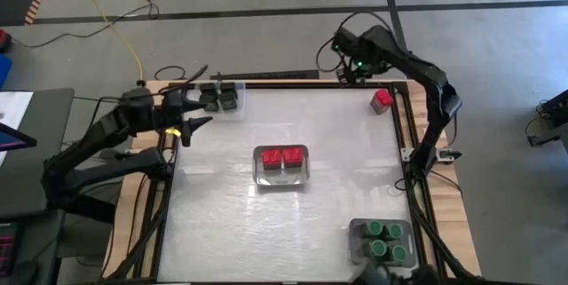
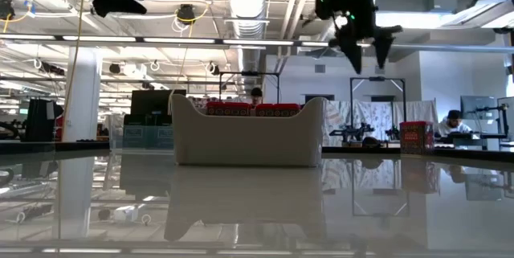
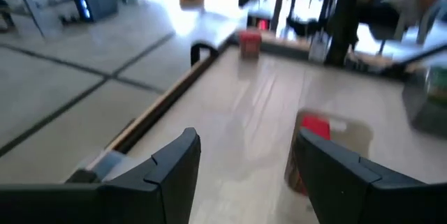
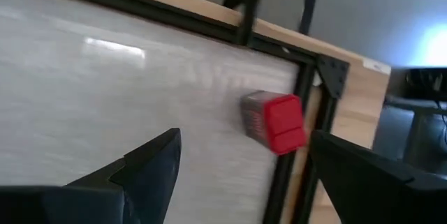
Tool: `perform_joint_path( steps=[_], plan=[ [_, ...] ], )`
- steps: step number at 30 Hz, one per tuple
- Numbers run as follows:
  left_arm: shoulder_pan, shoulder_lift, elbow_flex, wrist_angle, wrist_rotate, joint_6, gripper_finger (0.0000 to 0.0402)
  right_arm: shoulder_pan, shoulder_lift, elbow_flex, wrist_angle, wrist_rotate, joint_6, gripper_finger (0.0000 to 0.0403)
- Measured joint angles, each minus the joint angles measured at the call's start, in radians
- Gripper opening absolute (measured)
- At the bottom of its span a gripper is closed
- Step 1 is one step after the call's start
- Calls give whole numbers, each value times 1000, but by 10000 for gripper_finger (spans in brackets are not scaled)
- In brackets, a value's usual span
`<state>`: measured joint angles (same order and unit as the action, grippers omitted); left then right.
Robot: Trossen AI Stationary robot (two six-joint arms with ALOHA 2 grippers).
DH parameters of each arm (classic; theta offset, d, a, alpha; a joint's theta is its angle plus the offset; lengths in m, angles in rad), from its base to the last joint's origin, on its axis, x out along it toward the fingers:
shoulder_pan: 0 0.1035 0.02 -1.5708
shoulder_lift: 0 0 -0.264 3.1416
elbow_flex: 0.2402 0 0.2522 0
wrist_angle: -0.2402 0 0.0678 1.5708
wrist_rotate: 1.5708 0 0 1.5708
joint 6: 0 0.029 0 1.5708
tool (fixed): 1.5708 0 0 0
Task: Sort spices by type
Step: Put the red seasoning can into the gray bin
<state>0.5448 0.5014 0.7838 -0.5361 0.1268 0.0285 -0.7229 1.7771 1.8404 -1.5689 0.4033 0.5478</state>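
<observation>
Right gripper hung spread wide over the table's far right corner, the lone red spice standing upright just ahead; left gripper, empty and part-spread, waited far off.

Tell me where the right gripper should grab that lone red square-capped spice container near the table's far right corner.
Grip the red square-capped spice container across its flat opposite sides, probably from above. It stands close to the table frame, and the open right gripper already hovers near it.
</observation>
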Motion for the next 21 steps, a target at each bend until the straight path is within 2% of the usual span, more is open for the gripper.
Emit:
perform_joint_path(
  steps=[4,9,15,21],
  plan=[
    [-6,-52,-109,153,0,-61,222,-95,0,-70,-1,-17,-84,345],
    [-24,-52,-200,292,-1,-143,222,-174,0,-179,0,-21,-130,345],
    [-46,-13,-212,309,-1,-157,222,-235,1,-334,42,-19,-160,345],
    [-70,29,-212,311,-1,-157,222,-263,0,-449,217,-48,-242,337]
  ],
)
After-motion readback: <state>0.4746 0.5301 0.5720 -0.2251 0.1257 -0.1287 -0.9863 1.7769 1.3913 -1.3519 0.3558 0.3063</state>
